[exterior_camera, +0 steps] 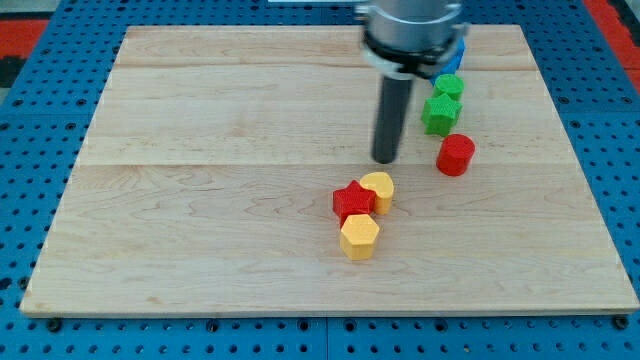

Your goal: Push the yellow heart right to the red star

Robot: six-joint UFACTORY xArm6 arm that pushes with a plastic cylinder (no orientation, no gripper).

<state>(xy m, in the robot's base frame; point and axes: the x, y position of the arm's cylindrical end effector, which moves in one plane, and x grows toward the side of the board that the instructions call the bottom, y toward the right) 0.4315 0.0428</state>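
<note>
Already the yellow heart [380, 190] touches the red star [353, 201] at its 2 o'clock.
My tip [385, 160], bare rod clamping nothing, stands apart at the heart's 12 o'clock; I judge little pushing remains.

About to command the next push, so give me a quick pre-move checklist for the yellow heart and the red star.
1. My tip in view, off all blocks: ok.
2. Yellow heart against red star, on its right: ok, they look touching.
3. Tip above the heart in the view, gap between: ok.
4. Yellow hexagon crowding the star from the view's bottom: not ok.
5. Red cylinder and green blocks away from the pair: ok.
6. Blue block behind the arm: cannot tell.
</note>
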